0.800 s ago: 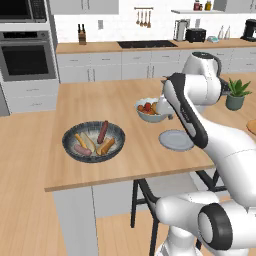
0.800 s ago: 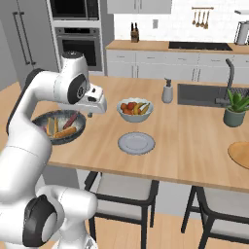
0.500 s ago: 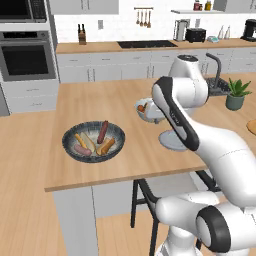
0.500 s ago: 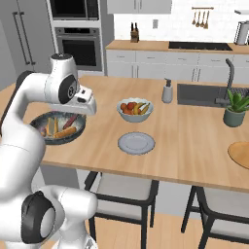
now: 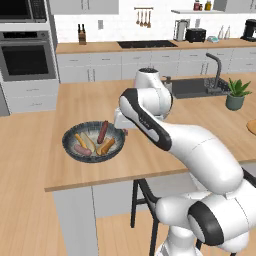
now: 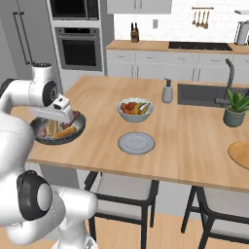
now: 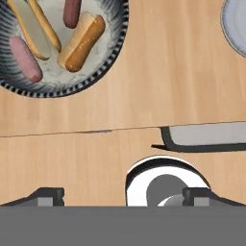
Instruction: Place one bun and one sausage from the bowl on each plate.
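While the two-finger gripper (image 7: 123, 196) hangs spread and empty beside the wide dark speckled bowl (image 7: 113, 50), centre it over one golden-tan bun (image 7: 81, 42) (lengthwise clearance matters) before descending.

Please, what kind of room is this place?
A home kitchen, rendered rather than real: a built-in oven, a sink with faucet, and a wooden island counter with stools beneath.

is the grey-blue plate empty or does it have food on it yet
Empty: the grey-blue plate shows a bare surface, while buns and sausages lie in the dark bowl.
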